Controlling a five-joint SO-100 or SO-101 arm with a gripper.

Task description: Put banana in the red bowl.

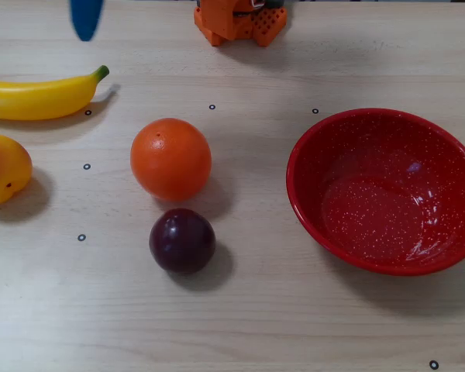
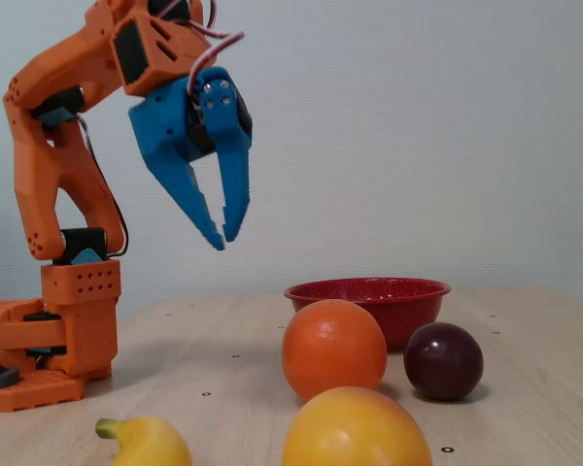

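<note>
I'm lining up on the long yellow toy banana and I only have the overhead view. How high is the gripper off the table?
Observer: In the fixed view the blue gripper hangs well above the pale wooden table, higher than the rim of the speckled red bowl.
Operator: Are the jaws open?
Observer: Slightly. A gap shows between the fingers, the tips are close together and point down, and they hold nothing.
</note>
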